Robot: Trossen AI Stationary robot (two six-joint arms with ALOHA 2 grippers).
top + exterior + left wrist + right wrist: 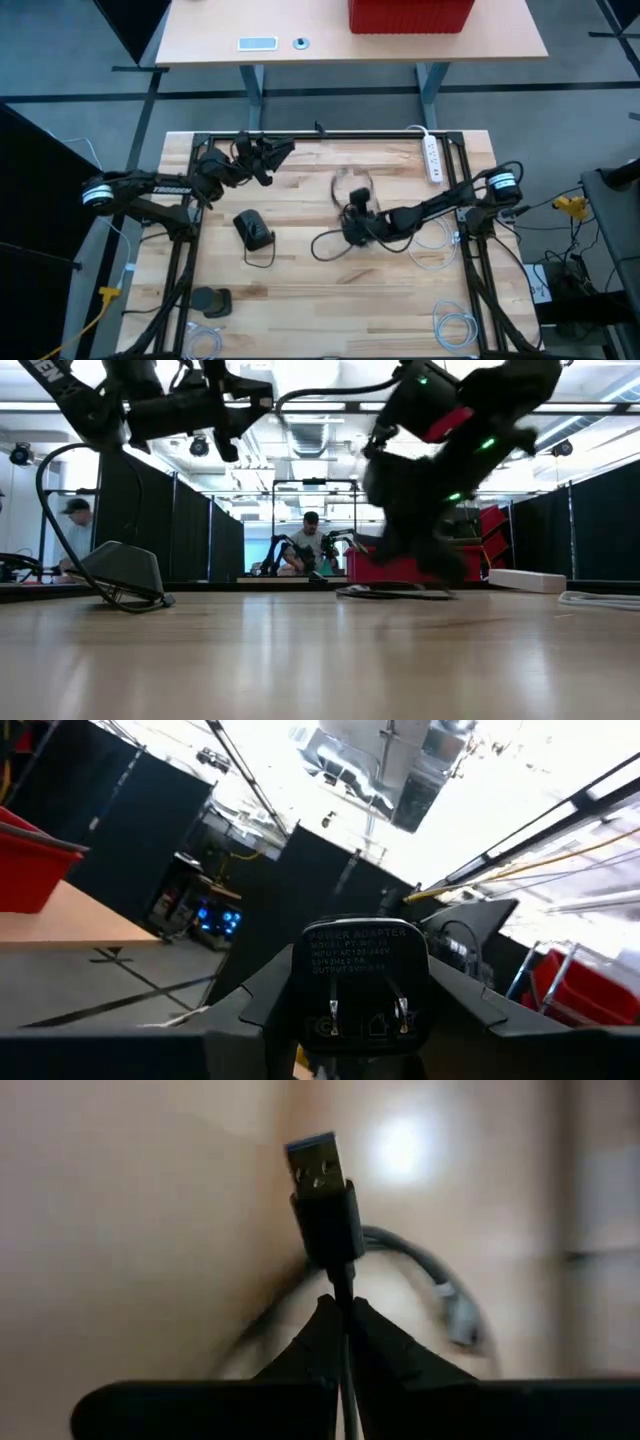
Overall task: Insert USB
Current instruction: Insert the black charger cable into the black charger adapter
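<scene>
My left gripper (270,155) is over the table's far left part, raised and shut on a black power adapter (360,975) whose label and two metal prongs face the wrist camera. My right gripper (353,222) is low over the table's middle, shut on a black USB cable (346,1285). The cable's USB plug (318,1168) sticks out past the fingertips. The rest of the cable lies in a loop (330,245) on the wood, with a small connector (455,1318) at its other end. My left gripper pinches the adapter's two side faces (300,990) between its two fingers. The adapter is lifted clear of the table, with its pronged face turned back toward the wrist. My right gripper pinches the cable just behind the plug's black body (343,1280) between its shut fingertips (320,1330). The fingers slant down toward the table. The plug points on along the fingers, clear of the wood, and the cable trails slack onto the table.
A black box with a cord (252,228) lies left of the middle, and another dark one (210,300) sits near the front left. A white power strip (432,158) lies at the far right. Pale cable coils (455,325) lie at the right. People sit in the room beyond (310,545).
</scene>
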